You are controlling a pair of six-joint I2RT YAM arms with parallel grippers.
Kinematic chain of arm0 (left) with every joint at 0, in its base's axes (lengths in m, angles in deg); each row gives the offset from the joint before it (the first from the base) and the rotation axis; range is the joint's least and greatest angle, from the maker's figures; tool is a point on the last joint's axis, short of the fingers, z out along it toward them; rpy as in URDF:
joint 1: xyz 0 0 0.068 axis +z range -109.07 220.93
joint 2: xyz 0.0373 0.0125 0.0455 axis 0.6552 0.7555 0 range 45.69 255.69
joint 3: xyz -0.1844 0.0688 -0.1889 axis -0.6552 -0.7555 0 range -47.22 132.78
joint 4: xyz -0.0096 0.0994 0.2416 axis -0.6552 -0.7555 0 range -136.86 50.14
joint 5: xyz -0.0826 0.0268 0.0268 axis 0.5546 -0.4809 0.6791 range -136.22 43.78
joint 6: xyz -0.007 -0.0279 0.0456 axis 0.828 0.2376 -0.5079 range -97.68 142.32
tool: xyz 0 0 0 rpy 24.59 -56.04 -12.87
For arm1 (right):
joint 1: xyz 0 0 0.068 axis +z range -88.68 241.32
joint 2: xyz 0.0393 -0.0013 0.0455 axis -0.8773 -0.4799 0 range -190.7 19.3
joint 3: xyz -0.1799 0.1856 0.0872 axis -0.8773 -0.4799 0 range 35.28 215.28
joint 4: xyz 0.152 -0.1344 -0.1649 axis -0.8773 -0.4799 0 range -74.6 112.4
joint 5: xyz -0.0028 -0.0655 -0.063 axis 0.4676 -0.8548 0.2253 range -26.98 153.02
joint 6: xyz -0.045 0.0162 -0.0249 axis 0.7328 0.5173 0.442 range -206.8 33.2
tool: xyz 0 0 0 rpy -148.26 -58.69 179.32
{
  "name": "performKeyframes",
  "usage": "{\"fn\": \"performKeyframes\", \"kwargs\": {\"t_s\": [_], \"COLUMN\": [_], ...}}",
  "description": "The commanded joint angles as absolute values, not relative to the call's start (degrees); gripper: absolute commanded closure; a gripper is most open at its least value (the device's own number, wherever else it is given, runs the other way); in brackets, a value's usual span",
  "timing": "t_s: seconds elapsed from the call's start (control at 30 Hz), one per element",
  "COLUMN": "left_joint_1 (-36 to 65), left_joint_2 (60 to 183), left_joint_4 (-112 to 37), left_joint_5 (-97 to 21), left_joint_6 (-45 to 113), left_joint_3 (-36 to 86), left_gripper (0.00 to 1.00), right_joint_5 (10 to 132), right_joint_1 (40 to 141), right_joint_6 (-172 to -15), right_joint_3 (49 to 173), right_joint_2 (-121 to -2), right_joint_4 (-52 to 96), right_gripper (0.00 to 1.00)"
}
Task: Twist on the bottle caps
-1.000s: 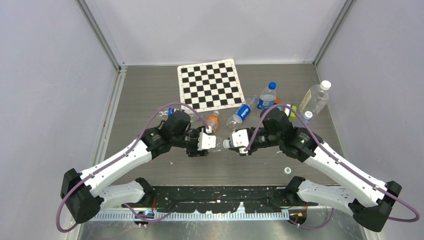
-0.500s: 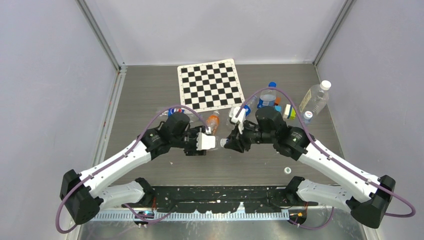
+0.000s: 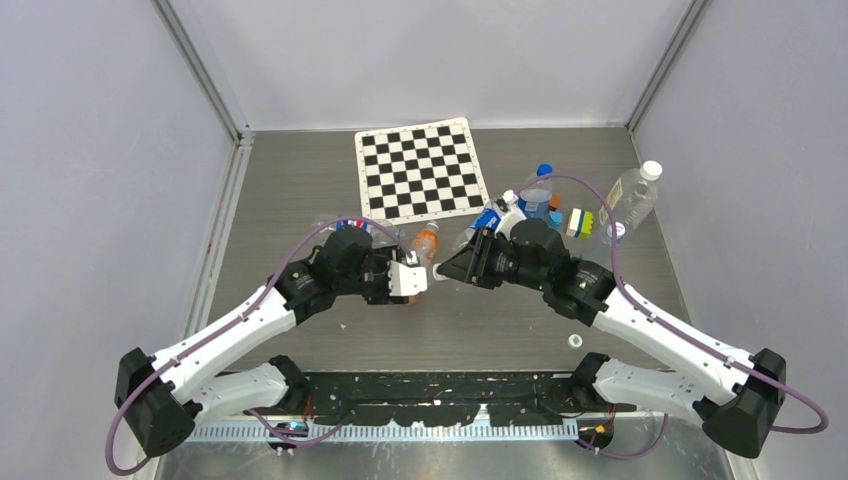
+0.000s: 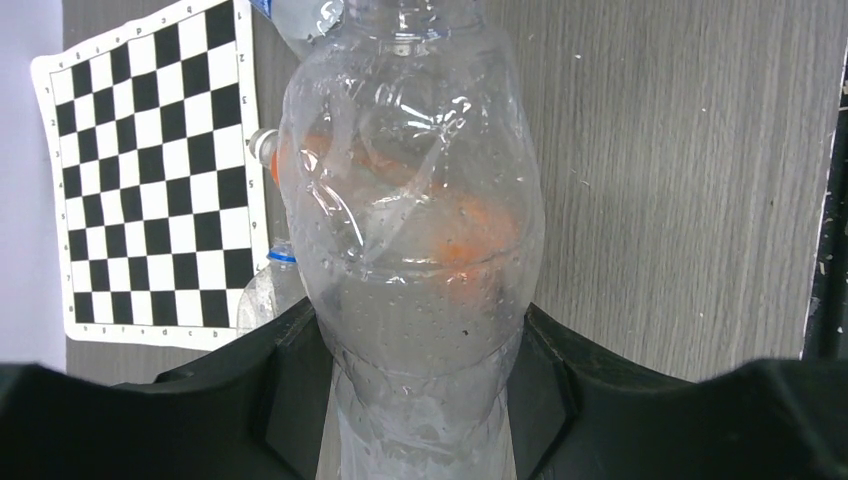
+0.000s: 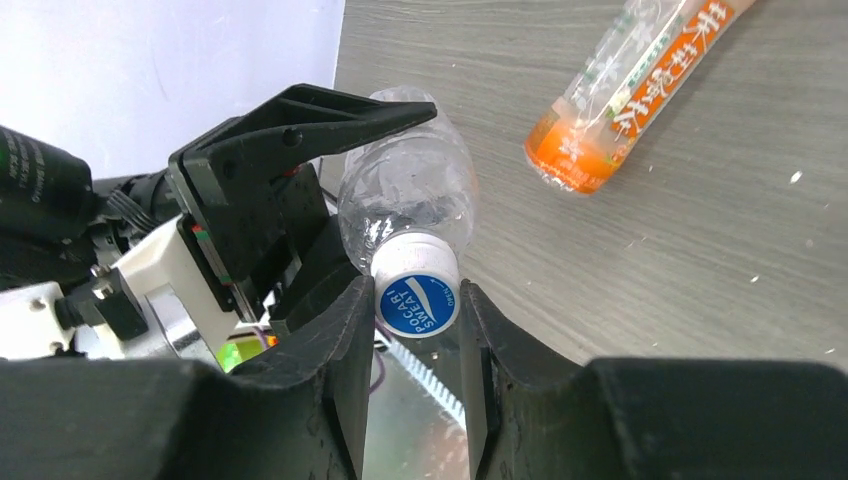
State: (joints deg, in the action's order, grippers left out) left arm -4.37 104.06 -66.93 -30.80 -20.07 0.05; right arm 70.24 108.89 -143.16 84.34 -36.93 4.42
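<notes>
r gripper (image 5: pixel 415 312) clenched on cap (image 5: pixel 418 298), sat on bottle (image 4: pixel 415 230) mouth straight ahead, axis inline; l gripper (image 4: pixel 420 350) clamps bottle body, prob tight.

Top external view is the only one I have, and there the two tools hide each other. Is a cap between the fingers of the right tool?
Observer: Yes. The right wrist view shows a white cap with a blue top on the neck of the clear bottle, and the right tool is closed on its sides.
Operator: Which tool holds the bottle?
Observer: The left tool; the left wrist view shows its fingers pressing the bottle's body from both sides.
Operator: Is the bottle full?
Observer: It looks empty; its wall is dented and carries small droplets.
</notes>
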Motion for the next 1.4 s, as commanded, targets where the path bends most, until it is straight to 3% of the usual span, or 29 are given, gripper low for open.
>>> {"fn": "performKeyframes", "kwargs": {"t_s": [0.0,0.07,0.13,0.33,0.47,0.73,1.37], "left_joint_1": [-5.1,-5.1,-5.1,-5.1,-5.1,-5.1,-5.1], "left_joint_2": [103.2,103.9,104.3,105.1,105.9,106.3,106.5], "left_joint_4": [-62.5,-63.5,-64.1,-64.6,-64.8,-64.8,-65.7], "left_joint_5": [-27.7,-27.0,-26.3,-25.7,-24.7,-22.7,-20.7], "left_joint_6": [-20.1,-19.6,-19.3,-19.0,-18.5,-17.8,-17.5], "left_joint_3": [1.3,2.1,2.6,2.7,3.1,3.3,3.9], "left_gripper": [0.87,0.86,0.86,0.86,0.85,0.85,0.85], "right_joint_5": [68.7,72.2,75.0,82.3,85.3,93.5,94.4], "right_joint_1": [109.2,109.1,109.1,109.1,109.1,109.1,109.2], "right_joint_6": [-125.9,-113.0,-100.2,-61.0,-50.3,-43.9,-40.2], "right_joint_3": [86.4,86.4,86.0,83.4,82.2,86.0,87.2], "right_joint_2": [-35.3,-34.0,-32.2,-25.1,-22.1,-27.1,-31.6], "right_joint_4": [9.1,8.9,7.6,0.3,0.5,-1.5,0.5], "right_gripper": [0.78,0.61,0.52,0.47,0.45,0.46,0.5]}}
